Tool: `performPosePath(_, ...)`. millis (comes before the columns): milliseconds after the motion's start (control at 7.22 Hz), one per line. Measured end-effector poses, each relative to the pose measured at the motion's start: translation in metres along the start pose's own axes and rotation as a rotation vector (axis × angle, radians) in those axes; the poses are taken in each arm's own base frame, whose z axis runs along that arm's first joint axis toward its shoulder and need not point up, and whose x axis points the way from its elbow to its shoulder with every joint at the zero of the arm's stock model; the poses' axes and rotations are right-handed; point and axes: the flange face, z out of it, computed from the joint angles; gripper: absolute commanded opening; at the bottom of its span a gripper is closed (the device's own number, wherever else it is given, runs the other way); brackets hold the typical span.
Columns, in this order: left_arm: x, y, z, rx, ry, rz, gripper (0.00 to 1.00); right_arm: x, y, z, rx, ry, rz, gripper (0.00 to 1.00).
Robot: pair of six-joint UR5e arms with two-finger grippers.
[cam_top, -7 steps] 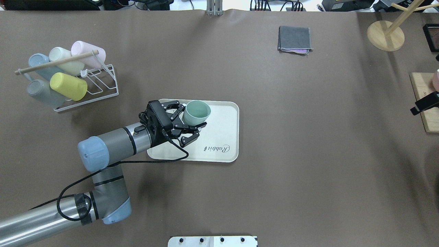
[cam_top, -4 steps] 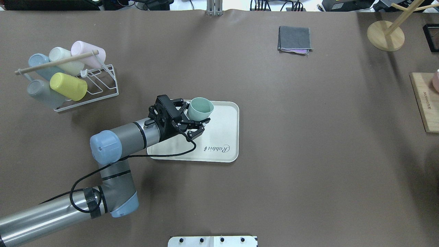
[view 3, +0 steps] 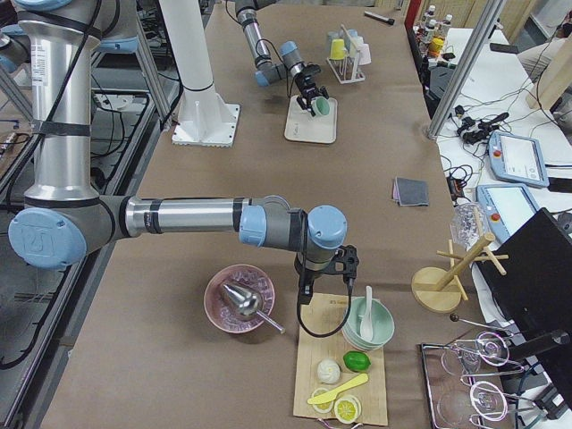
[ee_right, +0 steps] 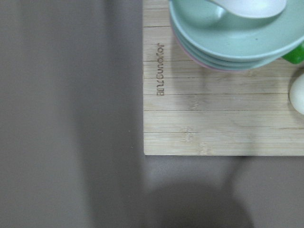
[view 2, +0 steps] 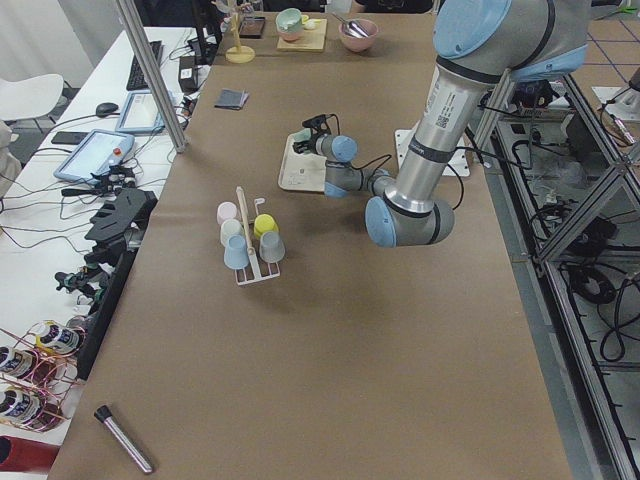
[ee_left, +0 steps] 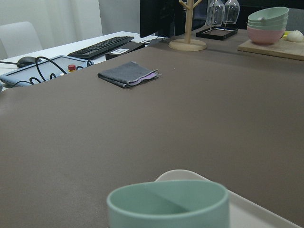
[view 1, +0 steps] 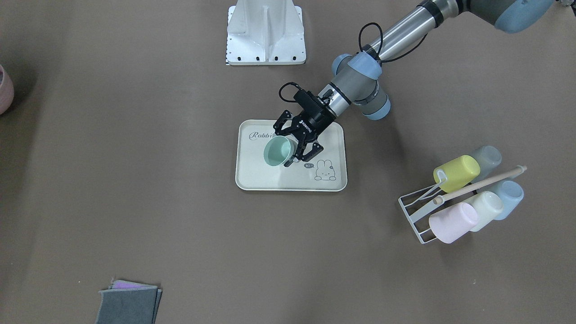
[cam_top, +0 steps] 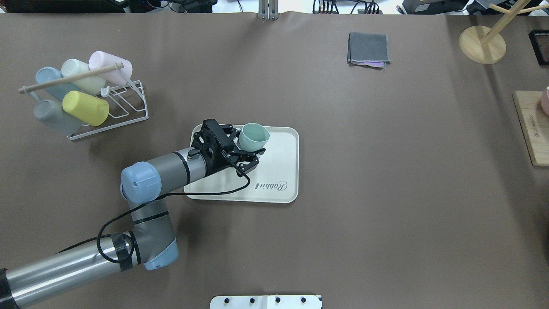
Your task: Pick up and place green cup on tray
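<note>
At the far left of the overhead view a wire rack (cam_top: pixel 70 78) of pastel cups is seen, well apart from the work. Next to the right, the left gripper (cam_top: pixel 251 142) is reached in over the tray from its left side, and its two fingers are pressed against opposite sides of the green cup (cam_top: pixel 254 134), which is pinched between them. The cup is located over the tray (cam_top: pixel 281 165), inside the rim's outline in both the overhead and front views; whether its base touches the tray floor cannot be told. The cup is not held upright: its long axis appears tilted, with the open mouth turned upward and leaned toward the robot's right, away from the wrist. The cup is judged to be light, stiff and hollow, and unlikely to break, yet its smooth matte wall and slight taper could let it slide between the pads. It is best taken across the wall at mid-height, below the rim, and only a modest squeeze is thought needed. Further right a folded grey cloth (cam_top: pixel 369 49) is seen. At the robot's far right the right gripper (view 3: pixel 327 268) is positioned over a wooden board (ee_right: pixel 213 114) bearing stacked bowls (ee_right: pixel 228 38); its fingers are spread.
</note>
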Motion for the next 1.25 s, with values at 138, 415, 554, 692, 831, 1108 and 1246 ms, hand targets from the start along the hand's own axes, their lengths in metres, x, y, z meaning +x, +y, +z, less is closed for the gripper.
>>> performPosePath(138, 0.004, 0.004, 0.002, 0.013, 0.013, -0.002, 0.04, 0.014, 0.0, -0.002, 0.005, 0.004, 0.037, 0.99)
performPosePath(415, 0.01, 0.012, 0.002, 0.027, 0.031, -0.006, 0.15, 0.033, 0.001, -0.013, 0.021, 0.019, 0.086, 1.0)
performPosePath(554, 0.012, 0.014, 0.002, 0.028, 0.034, -0.006, 0.31, 0.036, 0.001, -0.017, 0.023, 0.036, 0.096, 1.0)
performPosePath(692, 0.013, 0.014, 0.003, 0.03, 0.036, -0.005, 0.47, 0.038, 0.0, -0.019, 0.024, 0.047, 0.1, 1.0)
performPosePath(831, 0.013, 0.014, 0.002, 0.032, 0.038, -0.003, 0.58, 0.039, 0.0, -0.019, 0.024, 0.052, 0.101, 1.0)
performPosePath(1108, 0.02, 0.017, 0.001, 0.034, 0.046, 0.005, 0.69, 0.04, 0.0, -0.019, 0.025, 0.055, 0.099, 1.0)
performPosePath(1246, 0.021, 0.019, 0.0, 0.034, 0.047, 0.008, 0.74, 0.04, 0.0, -0.019, 0.027, 0.055, 0.096, 1.0)
